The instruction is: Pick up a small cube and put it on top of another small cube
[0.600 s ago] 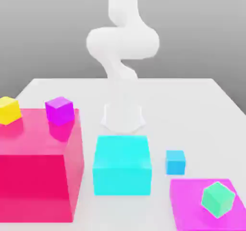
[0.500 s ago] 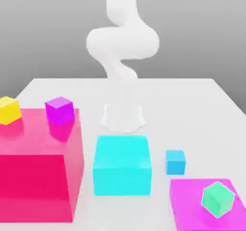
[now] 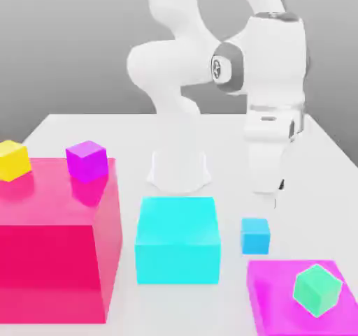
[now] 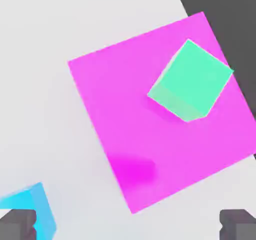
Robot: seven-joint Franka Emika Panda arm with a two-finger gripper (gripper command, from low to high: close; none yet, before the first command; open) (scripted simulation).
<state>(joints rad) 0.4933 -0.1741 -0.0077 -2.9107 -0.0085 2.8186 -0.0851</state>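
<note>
Exterior view: claw newly swung in, jaws apart, empty | blue cube below it, off-centre | you'd likely align, then lower to grasp

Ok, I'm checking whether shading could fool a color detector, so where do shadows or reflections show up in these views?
Hand view: a darker magenta patch on the magenta slab, another beside the green cube; exterior view: darker pink patches by the yellow cube and purple cube on the red block, shadow or reflection unclear.
</note>
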